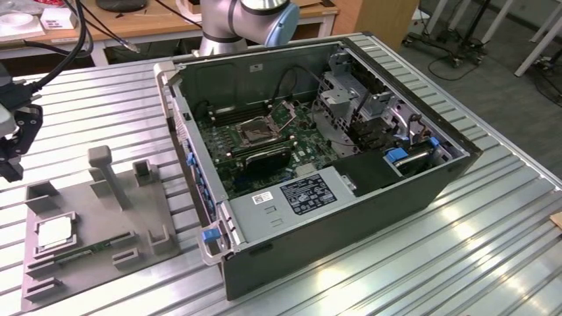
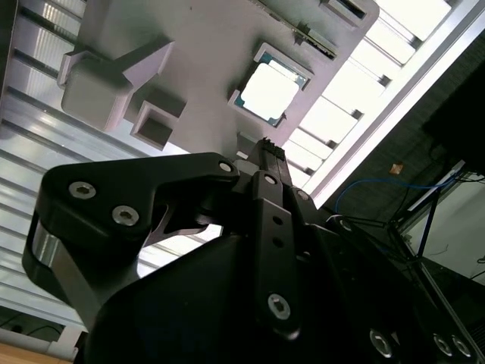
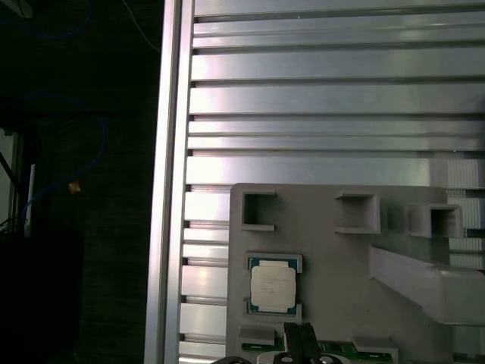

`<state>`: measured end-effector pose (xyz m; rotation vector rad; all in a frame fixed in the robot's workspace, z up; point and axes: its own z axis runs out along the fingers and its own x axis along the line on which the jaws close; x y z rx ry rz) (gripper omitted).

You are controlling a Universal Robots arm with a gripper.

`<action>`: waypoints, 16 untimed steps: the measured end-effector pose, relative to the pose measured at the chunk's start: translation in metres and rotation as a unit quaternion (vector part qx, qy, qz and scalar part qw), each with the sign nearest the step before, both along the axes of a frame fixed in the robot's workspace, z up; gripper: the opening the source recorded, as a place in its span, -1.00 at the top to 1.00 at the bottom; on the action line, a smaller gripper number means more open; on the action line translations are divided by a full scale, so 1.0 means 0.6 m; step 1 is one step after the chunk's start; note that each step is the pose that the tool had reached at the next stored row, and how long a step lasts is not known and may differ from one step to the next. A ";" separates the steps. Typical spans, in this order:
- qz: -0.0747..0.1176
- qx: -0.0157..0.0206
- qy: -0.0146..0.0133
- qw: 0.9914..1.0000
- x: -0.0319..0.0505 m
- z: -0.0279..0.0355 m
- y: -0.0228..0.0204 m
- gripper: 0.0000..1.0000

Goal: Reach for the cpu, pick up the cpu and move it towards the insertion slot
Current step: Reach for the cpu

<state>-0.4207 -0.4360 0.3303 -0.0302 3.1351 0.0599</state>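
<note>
Cpu (image 3: 273, 286) lies in grey tray (image 3: 341, 265) recess; tool (image 3: 300, 335) hovers nearby, fingers together, holding nothing

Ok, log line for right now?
phase: reaching | hand: by tray, clear of chip | chip: lying in tray recess | socket: on board in open case

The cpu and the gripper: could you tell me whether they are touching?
Apart: the exterior view shows the gripper hanging clear above the cpu in its grey tray.

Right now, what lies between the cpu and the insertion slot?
Exterior view: between cpu and slot stand tray posts, bare table, then the case wall.
</note>
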 end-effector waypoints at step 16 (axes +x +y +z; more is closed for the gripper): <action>0.000 0.000 0.000 1.000 0.000 -0.009 0.0000 0.80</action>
